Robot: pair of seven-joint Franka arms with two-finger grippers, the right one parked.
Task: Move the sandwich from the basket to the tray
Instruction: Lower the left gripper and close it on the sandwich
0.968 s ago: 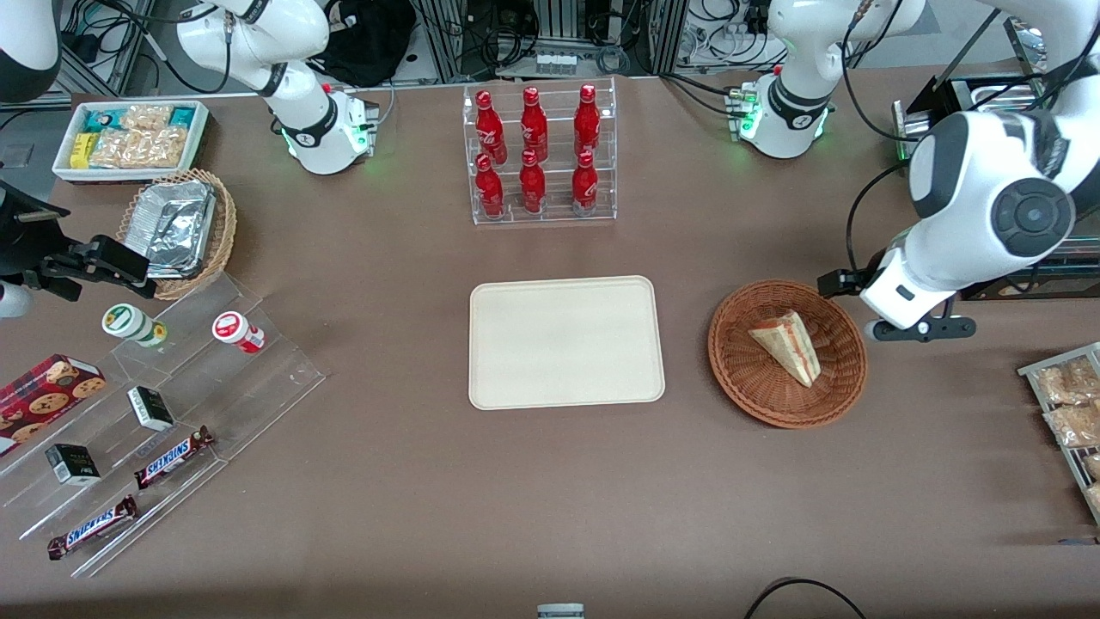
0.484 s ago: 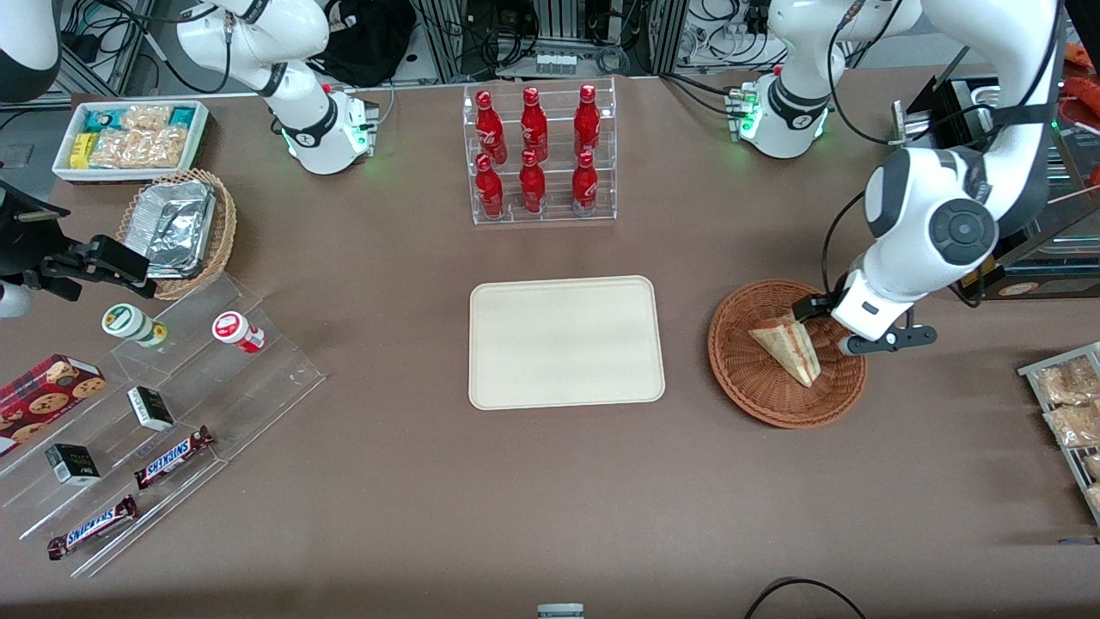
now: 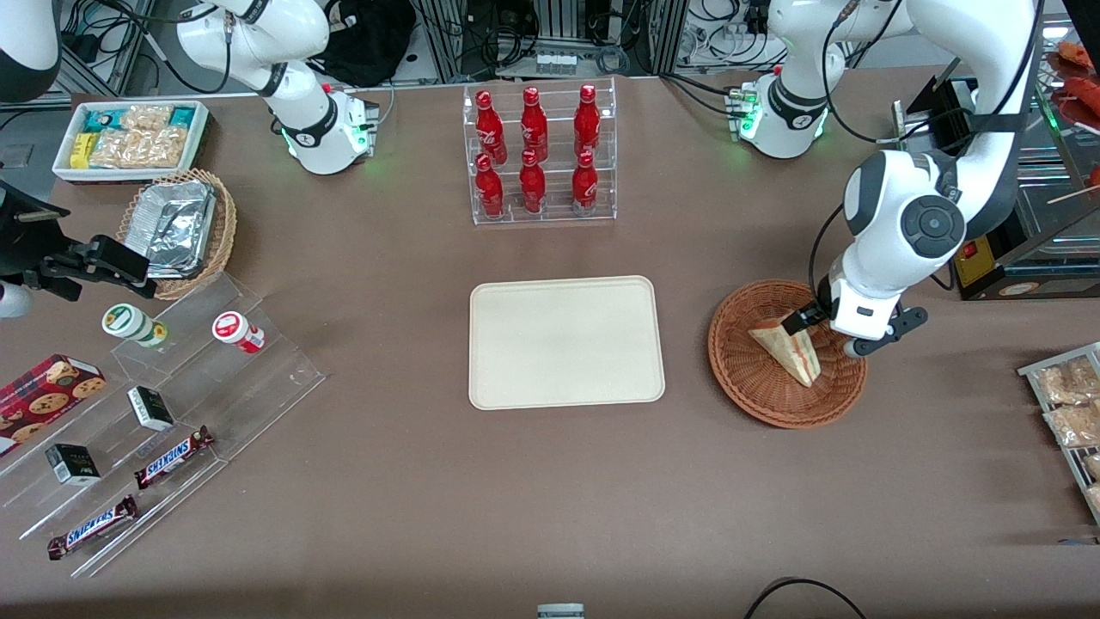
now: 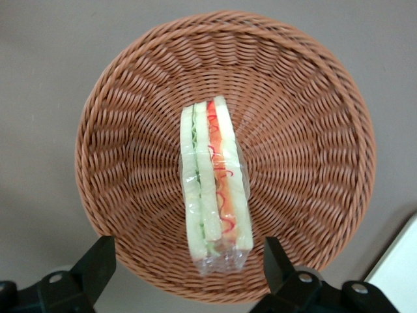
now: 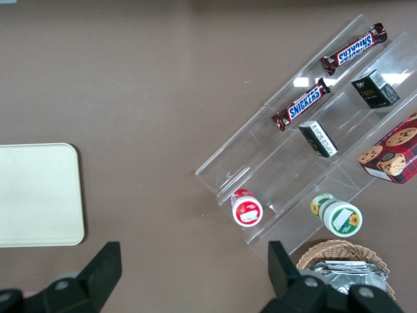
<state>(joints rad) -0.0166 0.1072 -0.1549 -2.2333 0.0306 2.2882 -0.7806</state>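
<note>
The sandwich (image 3: pixel 791 348) (image 4: pixel 215 189), a clear-wrapped wedge with green and red-orange layers, lies in the round reddish-brown wicker basket (image 3: pixel 756 387) (image 4: pixel 306 130). My left gripper (image 3: pixel 832 334) (image 4: pixel 187 267) hangs just above the basket over the sandwich's wide end. It is open, with one black finger on each side of the sandwich and nothing touching it. The cream tray (image 3: pixel 565 341) (image 5: pixel 39 195) lies bare beside the basket, toward the parked arm's end of the table.
A clear rack of red bottles (image 3: pixel 537 155) stands farther from the front camera than the tray. A stepped acrylic shelf (image 3: pixel 172 404) with snack bars and jars, a tan basket of foil containers (image 3: pixel 176 228) and a white snack bin (image 3: pixel 129 137) sit toward the parked arm's end. Snack packets (image 3: pixel 1066 404) lie at the working arm's end.
The left arm has lowered. Its open gripper now sits over the sandwich's wide end. The sandwich has not moved.
</note>
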